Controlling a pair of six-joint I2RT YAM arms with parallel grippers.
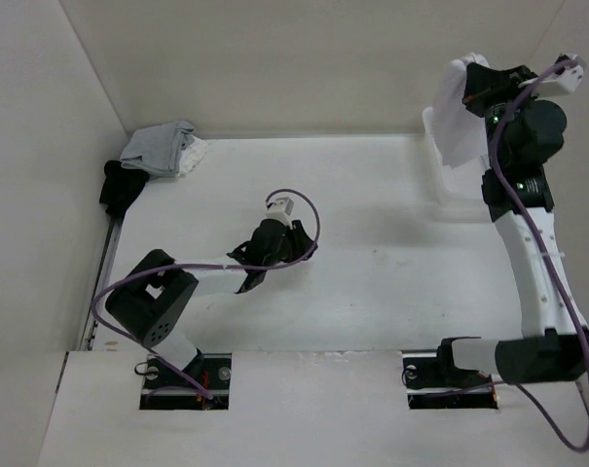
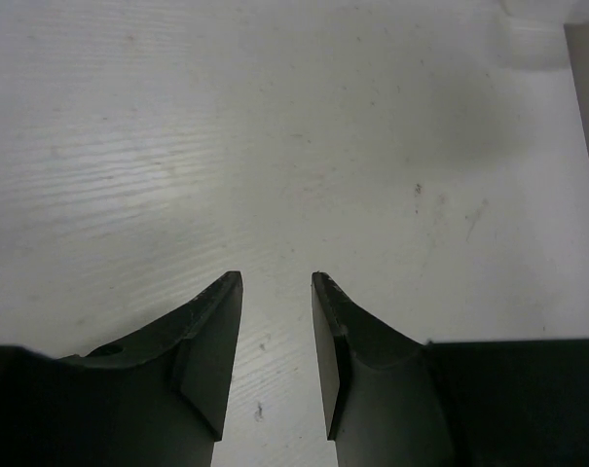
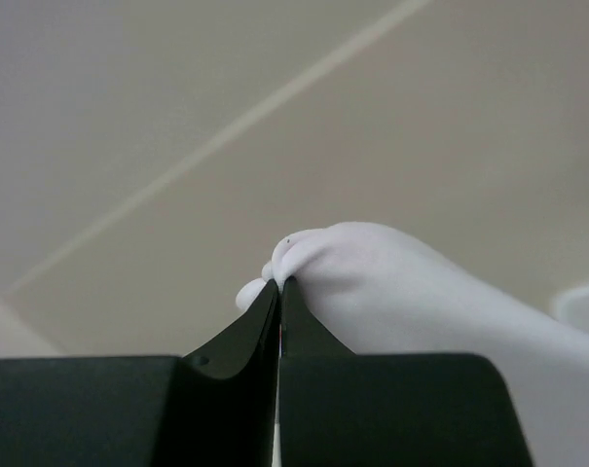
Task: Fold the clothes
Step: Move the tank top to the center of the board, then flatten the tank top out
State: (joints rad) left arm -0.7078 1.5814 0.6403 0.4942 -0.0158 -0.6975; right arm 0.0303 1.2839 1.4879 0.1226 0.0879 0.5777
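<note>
We hold the white shirt (image 1: pixel 458 122) high over the far right corner of the bench (image 1: pixel 372 292), right gripper (image 3: pixel 277 284) clamped tight on its edge so it hangs loose, while our left gripper (image 2: pixel 276 277) hovers mid-bench, half-open and empty

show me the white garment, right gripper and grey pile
white garment (image 1: pixel 457 126), top view, hanging cloth
right gripper (image 3: pixel 277 284), right wrist view, between fingertips
grey pile (image 1: pixel 160 149), top view, top layer

- Left arm (image 1: pixel 211 282): black joints, white link, purple cable (image 1: pixel 316 233) looping at the wrist.
- Right arm (image 1: pixel 530 263): long white links, black joints, green lights (image 1: pixel 518 183).
- Left fingers (image 2: pixel 211 341): plain black wedges.
</note>
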